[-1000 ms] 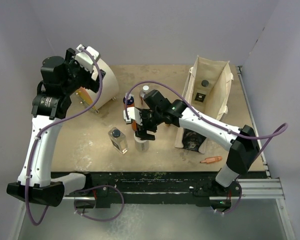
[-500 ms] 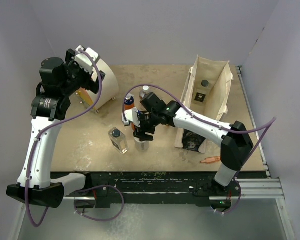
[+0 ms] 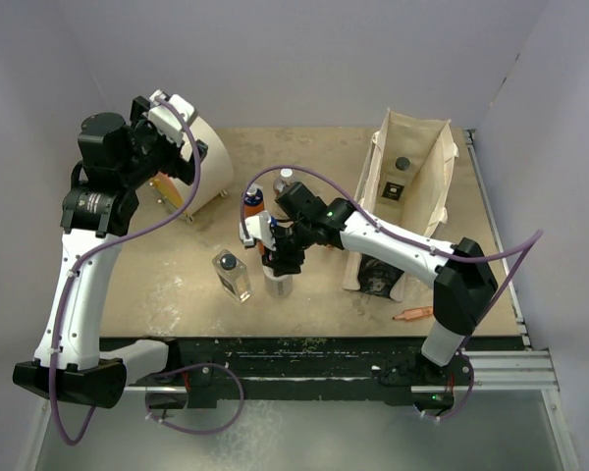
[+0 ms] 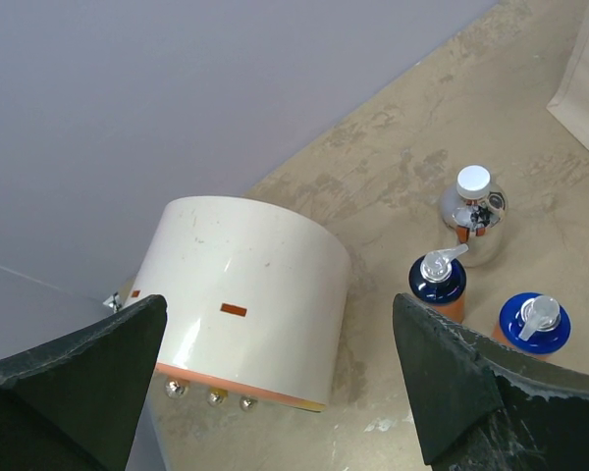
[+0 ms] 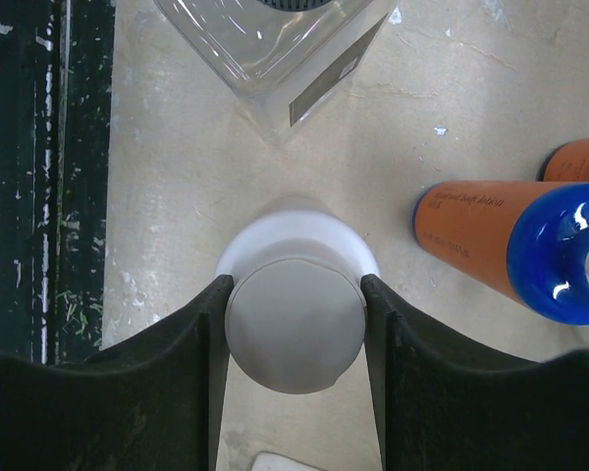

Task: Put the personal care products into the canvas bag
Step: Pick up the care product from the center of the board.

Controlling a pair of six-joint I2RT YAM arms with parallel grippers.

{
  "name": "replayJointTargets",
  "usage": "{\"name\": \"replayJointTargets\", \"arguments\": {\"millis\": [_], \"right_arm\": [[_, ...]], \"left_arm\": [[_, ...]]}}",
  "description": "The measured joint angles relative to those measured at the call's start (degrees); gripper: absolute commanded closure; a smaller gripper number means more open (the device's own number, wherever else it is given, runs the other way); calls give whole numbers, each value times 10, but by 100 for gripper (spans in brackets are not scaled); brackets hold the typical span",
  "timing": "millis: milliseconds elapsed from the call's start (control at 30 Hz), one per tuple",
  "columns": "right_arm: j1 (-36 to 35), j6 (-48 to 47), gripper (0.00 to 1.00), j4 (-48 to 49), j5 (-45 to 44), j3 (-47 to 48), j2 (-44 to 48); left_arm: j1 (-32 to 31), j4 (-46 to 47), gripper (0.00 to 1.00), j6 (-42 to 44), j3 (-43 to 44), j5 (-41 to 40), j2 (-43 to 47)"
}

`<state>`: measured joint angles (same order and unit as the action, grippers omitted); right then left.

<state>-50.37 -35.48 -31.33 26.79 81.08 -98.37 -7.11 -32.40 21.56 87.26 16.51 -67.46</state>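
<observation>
Where the right arm reaches over the middle of the table, the right gripper points slantwise down at the cream-white bottle, which stands upright on the tabletop. Right wrist view: the two dark fingers flank the round top of that bottle, the jaws about half closed with the pads seemingly touching it on both sides; how firmly they press cannot be told. Item beside it, toward the left arm: clear squarish bottle with black cap, upright, near but apart; its lower corner also shows in the wrist view. Items behind: two orange bottles with blue caps, close together, one just beside the gripped bottle; silver bottle with white cap, farther back. Canvas bag: upright at the right side of the table, mouth open, well apart from the gripper; a black-capped bottle sits inside. Left gripper: raised at the far left, jaws spread wide, nothing between them, aimed at the cream drum lying on its side. Orange stick: on the table near the front right edge.
</observation>
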Motion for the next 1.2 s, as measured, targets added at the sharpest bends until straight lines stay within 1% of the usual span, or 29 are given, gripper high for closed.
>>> {"name": "replayJointTargets", "arguments": {"millis": [133,167,433,867,1200], "right_arm": [[0,-1,99,-6,9,2,0],[0,-2,100,-12,11,4,0],[0,-6,100,-95,28,47,-1],[3,-7,100,-153,28,147,12],[15,-4,100,-226,11,278,77]], "left_arm": [[0,0,1,0,0,10,0],[0,0,1,-1,0,14,0],[3,0,1,-11,0,42,-1],[3,2,1,-16,-9,49,-14],[3,2,1,-26,-9,58,-24]]}}
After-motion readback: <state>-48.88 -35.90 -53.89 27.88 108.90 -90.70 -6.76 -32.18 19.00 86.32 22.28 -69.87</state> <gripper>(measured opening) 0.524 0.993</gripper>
